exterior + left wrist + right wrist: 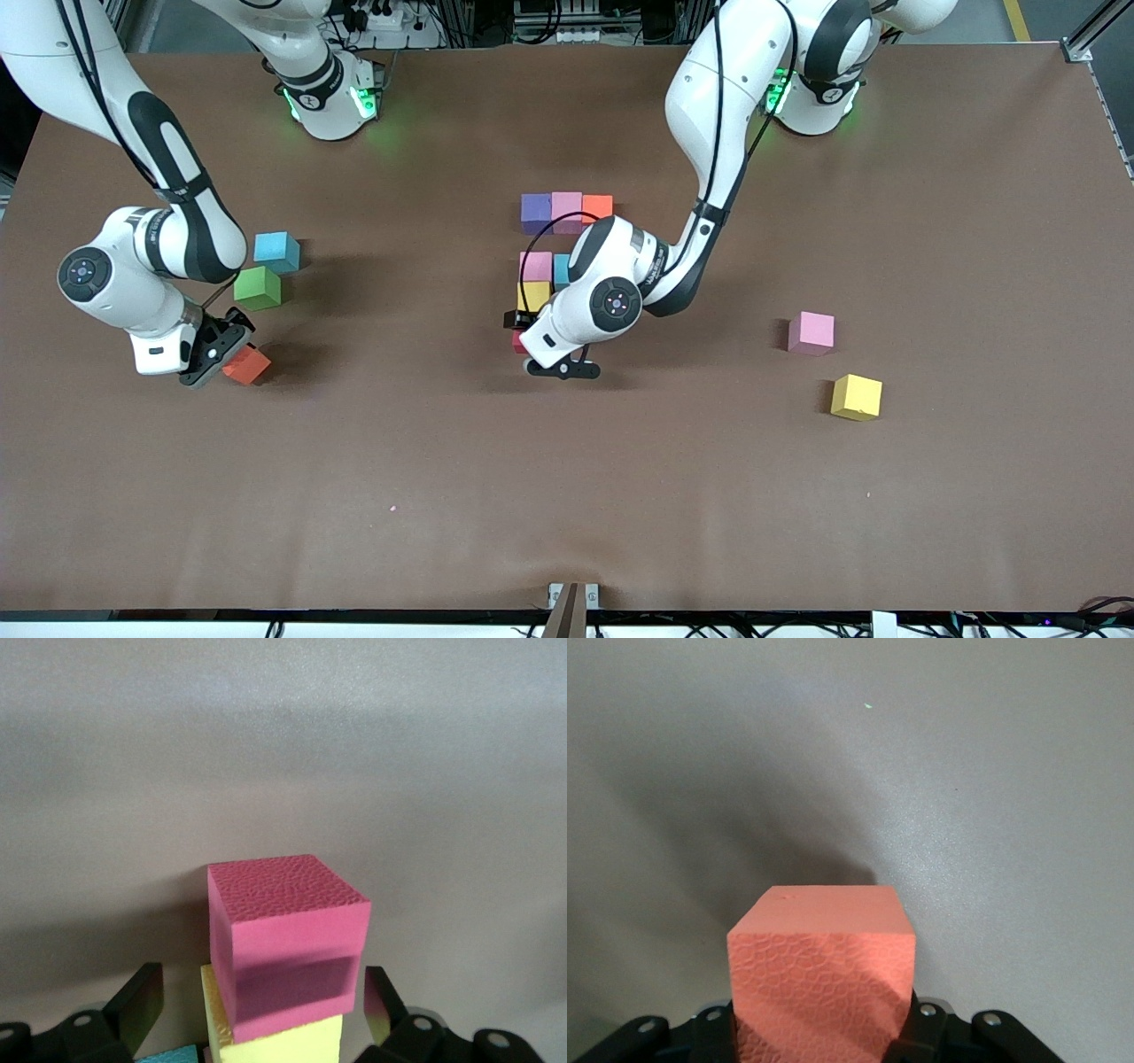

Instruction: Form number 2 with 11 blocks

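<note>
We record the partial number 2 (554, 252) at mid-table: a top row of a purple cube (535, 213), a pink cube (567, 211) and an orange cube (598, 207) set edge to edge, then, nearer the front camera, a pink cube (535, 265) beside a light blue cube (562, 268), then a yellow cube (533, 295). The left gripper (264, 1005) is over the lowest end of this figure; its fingers (137, 1005) stand wide, one on each side of a red cube (285, 943) that abuts the yellow cube (275, 1041) and rests on the table (443, 461). The right gripper (220, 353) is near the right arm's end of the table, clamped on an orange-red cube (822, 983). A green cube (258, 288) and a blue cube (276, 252) lie just beside it. Toward the left arm's end, a loose pink cube (811, 333) and a loose yellow cube (857, 396) sit apart.
</note>
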You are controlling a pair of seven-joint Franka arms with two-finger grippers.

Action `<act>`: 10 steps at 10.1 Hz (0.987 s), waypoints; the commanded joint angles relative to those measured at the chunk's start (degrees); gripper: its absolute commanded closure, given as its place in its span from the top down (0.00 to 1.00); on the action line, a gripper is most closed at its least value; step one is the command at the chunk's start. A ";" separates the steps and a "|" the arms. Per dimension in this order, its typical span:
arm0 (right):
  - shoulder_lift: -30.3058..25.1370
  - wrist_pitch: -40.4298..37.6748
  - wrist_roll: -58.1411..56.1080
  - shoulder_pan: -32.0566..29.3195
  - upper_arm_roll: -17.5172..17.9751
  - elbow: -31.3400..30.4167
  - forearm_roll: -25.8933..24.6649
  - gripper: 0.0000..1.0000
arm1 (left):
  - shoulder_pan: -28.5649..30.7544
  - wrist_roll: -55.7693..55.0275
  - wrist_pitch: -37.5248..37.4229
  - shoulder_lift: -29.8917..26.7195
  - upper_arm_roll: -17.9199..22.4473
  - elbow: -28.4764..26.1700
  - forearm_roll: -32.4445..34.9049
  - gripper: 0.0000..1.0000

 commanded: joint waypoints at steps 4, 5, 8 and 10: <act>-1.08 -0.51 -0.45 1.93 0.99 0.70 0.65 0.44 | -1.00 -0.88 -6.18 -6.29 6.99 0.42 -0.81 1.00; -1.52 -0.51 -0.54 2.89 2.13 1.40 0.65 0.44 | -0.83 -0.80 -10.40 -8.22 9.28 0.33 1.11 1.00; -2.83 -0.51 -3.25 8.16 3.45 3.08 0.65 0.44 | 2.06 -0.18 -22.10 -14.28 12.29 0.24 13.83 1.00; -3.98 -0.51 -5.19 10.53 7.74 4.04 0.65 0.44 | 5.49 1.74 -26.86 -19.89 12.29 -2.55 17.90 1.00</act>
